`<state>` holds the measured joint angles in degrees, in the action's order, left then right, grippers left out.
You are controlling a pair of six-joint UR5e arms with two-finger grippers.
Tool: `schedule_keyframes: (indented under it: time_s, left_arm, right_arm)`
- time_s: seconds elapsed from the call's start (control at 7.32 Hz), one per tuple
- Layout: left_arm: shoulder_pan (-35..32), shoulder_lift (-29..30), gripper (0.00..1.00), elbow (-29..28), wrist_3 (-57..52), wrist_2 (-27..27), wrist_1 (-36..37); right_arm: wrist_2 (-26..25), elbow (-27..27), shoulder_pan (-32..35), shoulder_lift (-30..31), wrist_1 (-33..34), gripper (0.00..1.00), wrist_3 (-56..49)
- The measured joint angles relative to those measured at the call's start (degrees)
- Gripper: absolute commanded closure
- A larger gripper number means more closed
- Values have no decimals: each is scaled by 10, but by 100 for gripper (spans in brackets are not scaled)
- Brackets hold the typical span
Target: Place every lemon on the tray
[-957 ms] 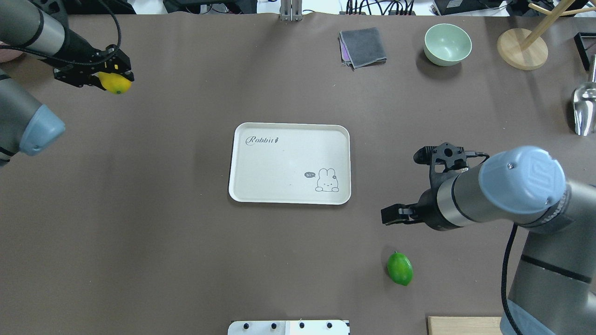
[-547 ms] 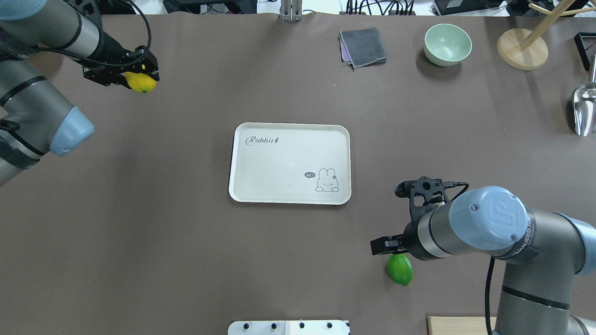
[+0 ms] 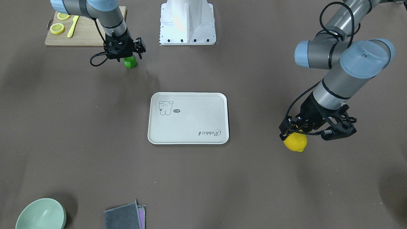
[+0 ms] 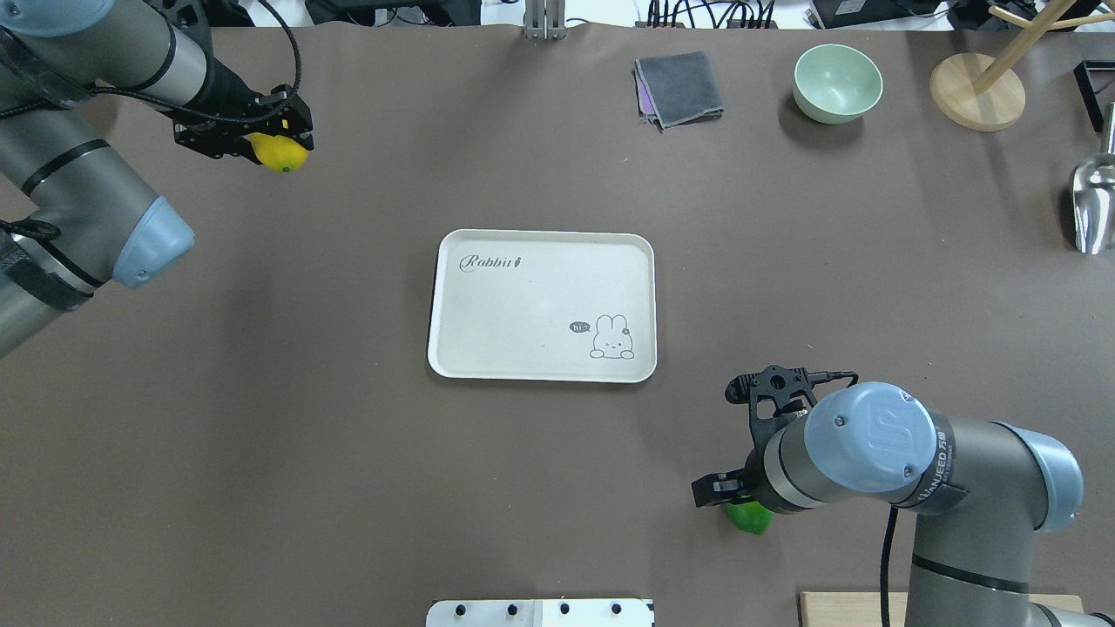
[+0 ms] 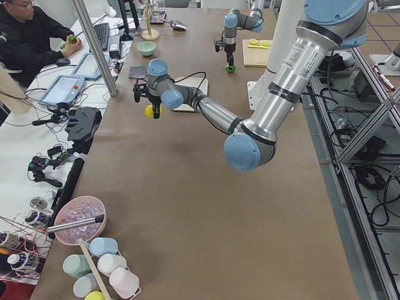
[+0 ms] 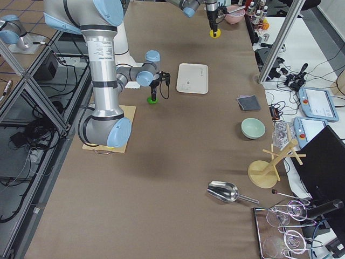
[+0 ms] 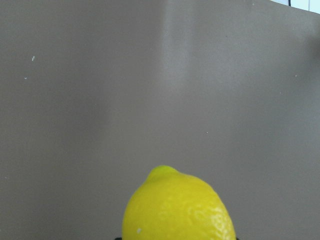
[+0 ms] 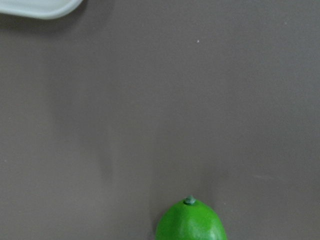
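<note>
The cream-white tray (image 4: 523,305) lies bare at the table's middle and also shows in the front-facing view (image 3: 190,121). My left gripper (image 4: 261,144) is shut on the yellow lemon (image 4: 283,155) and holds it above the table, far to the tray's left (image 3: 295,142). The lemon fills the bottom of the left wrist view (image 7: 177,207). The green lemon (image 4: 749,516) lies on the table to the near right of the tray. My right gripper (image 4: 736,496) hangs just over it, apparently open. The right wrist view shows the green lemon (image 8: 190,222) at its bottom edge and no fingers.
A green bowl (image 4: 836,83), a grey cloth (image 4: 679,87), a wooden stand (image 4: 976,91) and a metal scoop (image 4: 1093,205) stand along the far and right edges. A wooden cutting board (image 3: 92,31) with lemon slices (image 3: 57,28) lies near the robot's base.
My left arm has carried the yellow lemon to the right, toward the tray. My right arm has moved toward the near edge and come down over the green lemon.
</note>
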<state>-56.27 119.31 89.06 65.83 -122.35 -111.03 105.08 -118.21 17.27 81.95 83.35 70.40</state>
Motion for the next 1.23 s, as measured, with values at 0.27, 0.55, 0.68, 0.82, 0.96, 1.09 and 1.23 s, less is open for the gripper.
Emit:
schedule_keyframes:
  time_s: [0.27,0.55,0.68,0.82,0.96,1.09,1.23]
  left_arm:
    - [3,3,100,0,0,0,-1]
    - [22,11,100,0,12,6,-2]
    - [40,17,100,0,27,19,-4]
    - [58,21,100,1,39,33,-5]
    - [72,27,100,1,52,42,-6]
    - [85,34,100,1,63,53,-6]
    - [102,42,100,0,74,68,-6]
  right_arm:
    - [-4,12,-2,-1,0,76,-1]
    - [-5,15,-3,-2,0,100,-1]
    - [-5,15,-3,-2,0,100,-1]
    - [-5,13,1,-2,0,100,-1]
    - [-3,9,12,-5,-1,100,0]
    - [3,2,30,-14,0,100,2]
    - [12,-4,50,-28,0,100,4]
